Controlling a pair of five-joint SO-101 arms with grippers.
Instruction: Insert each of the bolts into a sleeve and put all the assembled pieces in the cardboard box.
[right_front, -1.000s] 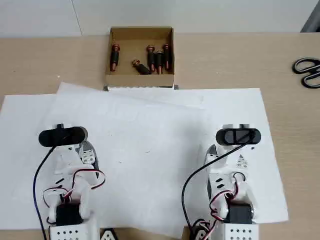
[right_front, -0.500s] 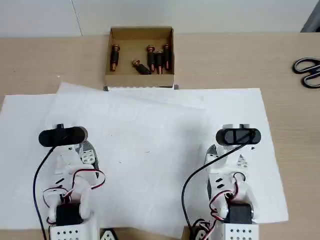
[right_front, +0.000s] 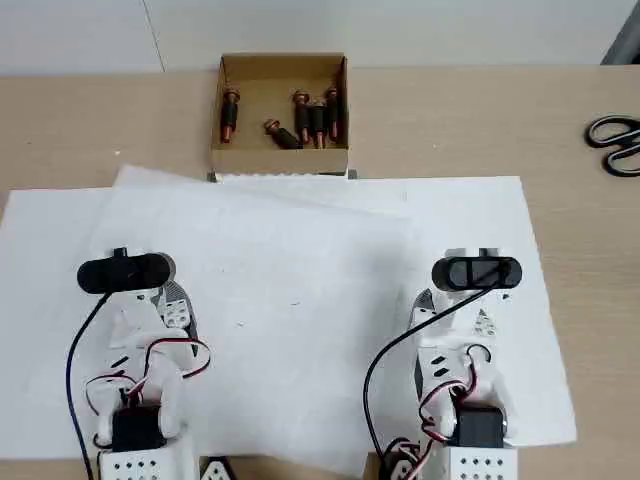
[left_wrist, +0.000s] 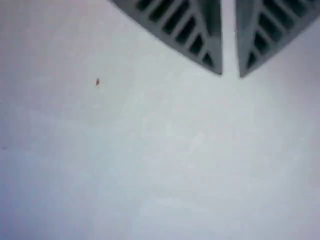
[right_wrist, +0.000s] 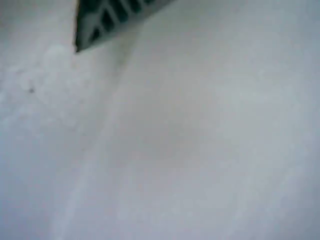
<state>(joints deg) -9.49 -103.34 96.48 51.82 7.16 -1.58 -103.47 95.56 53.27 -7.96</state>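
Note:
The cardboard box (right_front: 283, 158) stands at the far middle of the table. Inside it lie several bolts in dark sleeves (right_front: 317, 122), one apart at the box's left side (right_front: 230, 115). Both arms are folded back at the near edge, far from the box. My left gripper (right_front: 176, 302) (left_wrist: 230, 74) hangs low over white paper, shut, with only a thin slit between its ribbed fingers (left_wrist: 192, 37) and nothing in it. My right gripper (right_front: 426, 306) (right_wrist: 82, 40) also hangs close over bare paper.
White paper sheets (right_front: 300, 280) cover the table's middle and near part. A pair of scissors (right_front: 615, 142) lies at the far right on the wooden tabletop (right_front: 480, 110). Black camera heads sit over each wrist.

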